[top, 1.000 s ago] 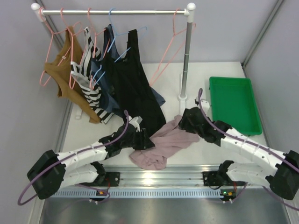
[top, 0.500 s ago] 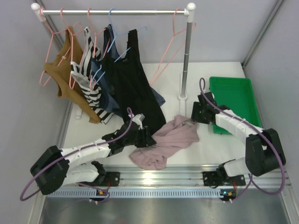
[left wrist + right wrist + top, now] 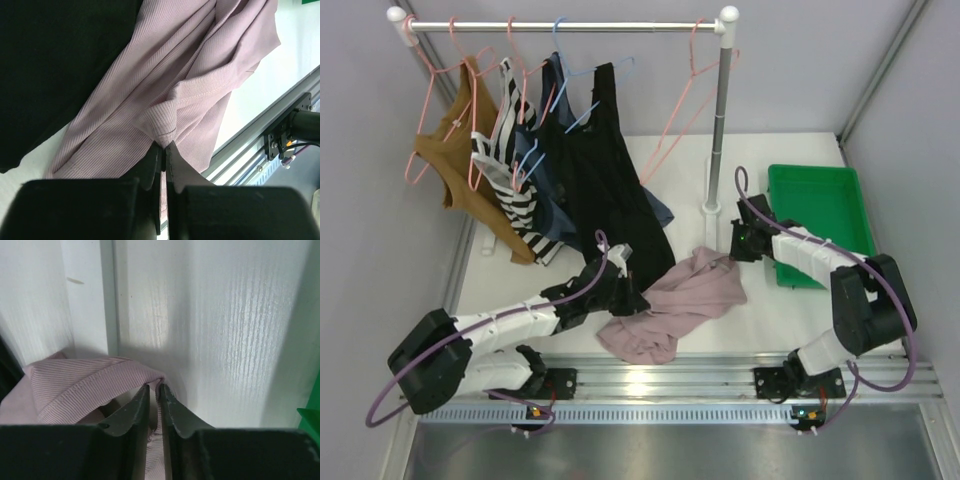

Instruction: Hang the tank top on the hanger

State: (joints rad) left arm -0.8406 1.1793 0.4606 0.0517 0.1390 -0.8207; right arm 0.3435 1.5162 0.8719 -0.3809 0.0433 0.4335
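Pinching the tank top (image 3: 200,75), left claw (image 3: 164,147) clamped on a fold, right claw (image 3: 153,388) nearly closed on its edge

left pincer (image 3: 164,150) pinches a hem fold of the tank top (image 3: 190,85).

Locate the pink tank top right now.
Top view: the tank top lies crumpled at the near centre of the table, gripped by the left end effector and right end effector, beside the hanging black top.
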